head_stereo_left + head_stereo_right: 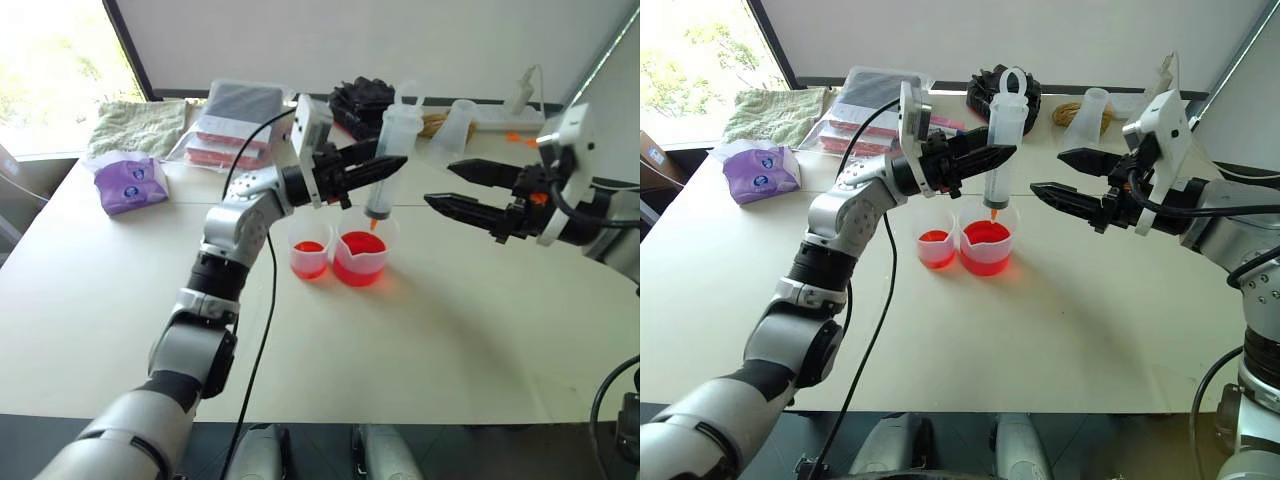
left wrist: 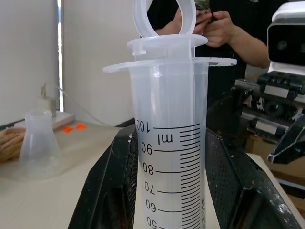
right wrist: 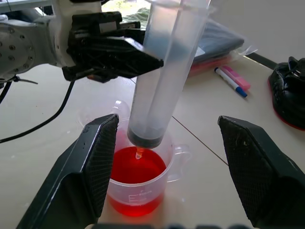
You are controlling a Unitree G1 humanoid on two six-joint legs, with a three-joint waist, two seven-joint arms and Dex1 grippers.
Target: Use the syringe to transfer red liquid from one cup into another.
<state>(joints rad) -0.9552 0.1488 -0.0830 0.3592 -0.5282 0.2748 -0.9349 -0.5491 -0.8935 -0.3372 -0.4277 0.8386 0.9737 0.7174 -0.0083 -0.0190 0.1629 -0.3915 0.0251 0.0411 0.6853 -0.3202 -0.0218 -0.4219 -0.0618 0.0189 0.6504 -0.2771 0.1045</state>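
Observation:
My left gripper (image 1: pixel 385 165) is shut on the barrel of the large clear syringe (image 1: pixel 392 140), holding it upright. The dark plunger seal sits low in the barrel. The orange tip (image 3: pixel 139 153) hangs just over the red liquid (image 3: pixel 136 171) inside the wider spouted cup (image 1: pixel 362 258). The narrower cup (image 1: pixel 309 250), also holding red liquid, stands touching the wide cup on its left. My right gripper (image 1: pixel 441 184) is open, level and to the right of the syringe, with nothing between its fingers (image 3: pixel 97 157).
At the back of the table are a purple tissue pack (image 1: pixel 130 183), a green towel (image 1: pixel 140 125), flat plastic packs (image 1: pixel 235 125), a black bundle (image 1: pixel 365 100), a frosted flask (image 1: pixel 458 125) and a blue-capped pen (image 3: pixel 230 82). A person's hands (image 2: pixel 214 24) are past the right side of the table.

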